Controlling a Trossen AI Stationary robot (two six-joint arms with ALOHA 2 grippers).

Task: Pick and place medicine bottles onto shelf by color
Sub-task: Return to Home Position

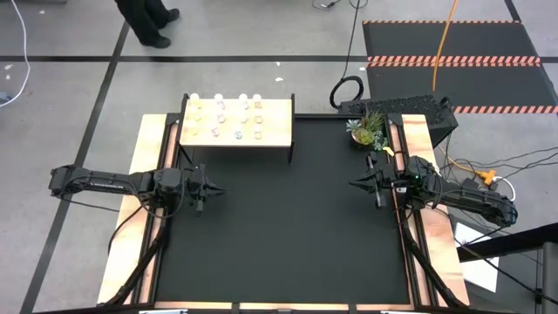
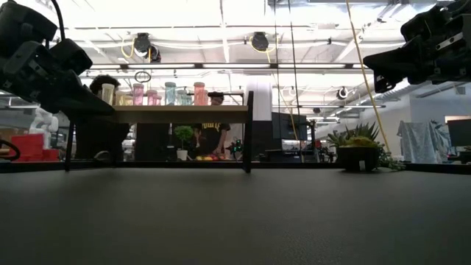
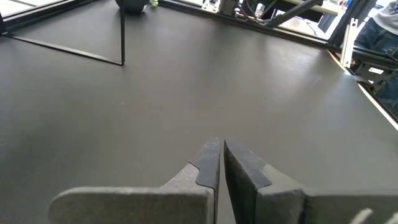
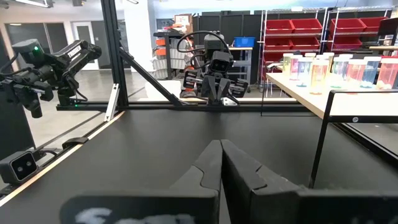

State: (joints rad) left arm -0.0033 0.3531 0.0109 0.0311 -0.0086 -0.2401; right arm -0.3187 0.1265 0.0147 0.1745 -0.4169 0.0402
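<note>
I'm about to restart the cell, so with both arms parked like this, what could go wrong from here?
1. The left gripper, jaws shut, sits close to a front leg of the shelf; a wide swing might jolt it and tip the loosely spaced medicine bottles, some standing at its rear edge.
2. The potted plant stands near the right gripper; a sweep could knock it over.

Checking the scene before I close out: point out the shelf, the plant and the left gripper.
shelf [image 1: 279, 127]: high view, bare wood at the board's end.
plant [image 1: 368, 128]: high view, middle of its leaves.
left gripper [image 3: 219, 146]: left wrist view, between its shut fingertips.
</note>
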